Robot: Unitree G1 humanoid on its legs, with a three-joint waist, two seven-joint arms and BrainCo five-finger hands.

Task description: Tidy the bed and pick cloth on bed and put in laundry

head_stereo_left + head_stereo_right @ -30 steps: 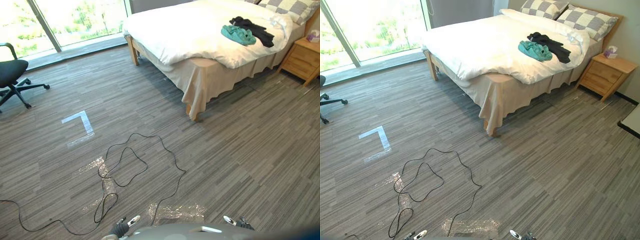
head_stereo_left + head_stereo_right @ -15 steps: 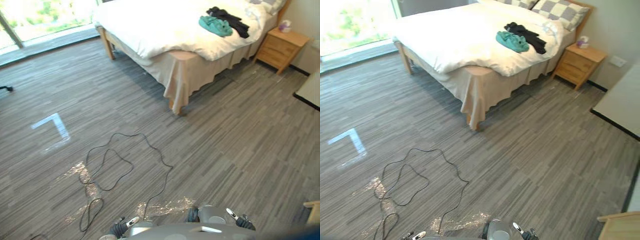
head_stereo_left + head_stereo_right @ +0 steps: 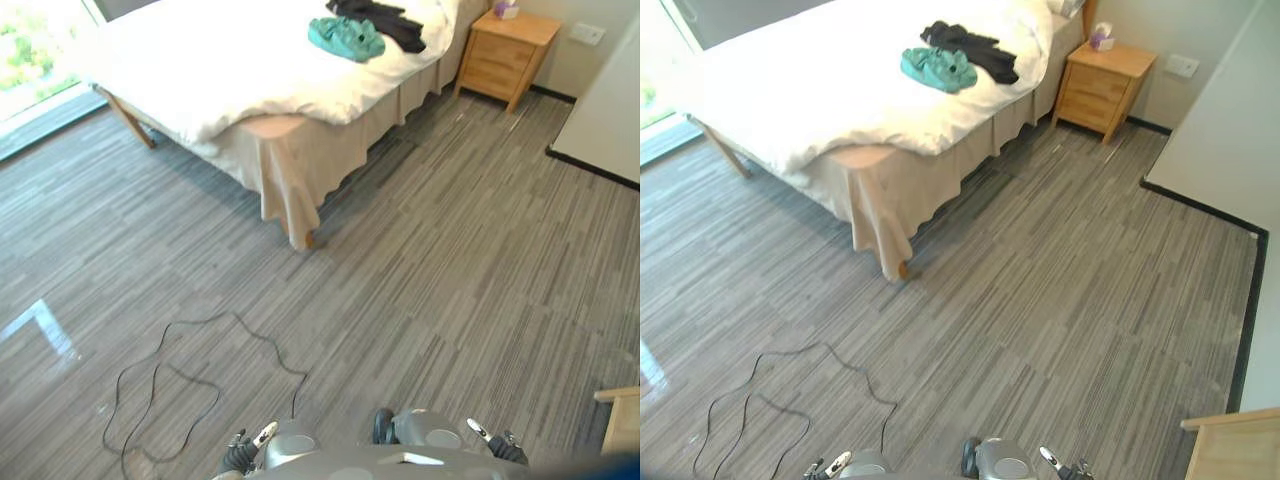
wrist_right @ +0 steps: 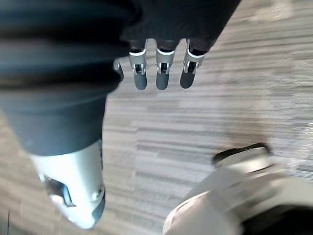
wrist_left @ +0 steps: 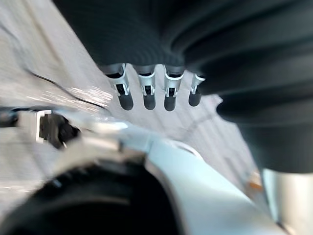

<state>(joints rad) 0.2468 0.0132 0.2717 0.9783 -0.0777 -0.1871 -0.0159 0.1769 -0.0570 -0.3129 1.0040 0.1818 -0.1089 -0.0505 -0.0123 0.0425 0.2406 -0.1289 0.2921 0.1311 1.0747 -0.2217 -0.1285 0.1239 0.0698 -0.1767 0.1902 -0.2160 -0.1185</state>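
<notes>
A bed [image 3: 290,125] with a white duvet [image 3: 200,60] stands at the far side of the room. On the duvet lie a teal cloth [image 3: 346,37] and, touching it behind, a black cloth [image 3: 385,17]. My left hand [image 3: 243,453] hangs low at the view's bottom edge, far from the bed; in the left wrist view its fingers [image 5: 146,92] hang straight and hold nothing. My right hand [image 3: 500,446] hangs low at the bottom right, with its fingers [image 4: 162,73] straight and empty over the floor.
A wooden nightstand [image 3: 502,55] with a small tissue box [image 3: 1101,38] stands beside the bed's head. A white wall [image 3: 610,110] with a dark skirting runs along the right. A light wooden piece [image 3: 622,420] shows at the lower right. Grey striped floor [image 3: 450,260] lies between me and the bed.
The whole picture has swung: the bed and cloths sit further left and nearer, the window has shrunk to the top-left corner, the chair has left the view, and the right wall has come in. Both hands still hang low.
</notes>
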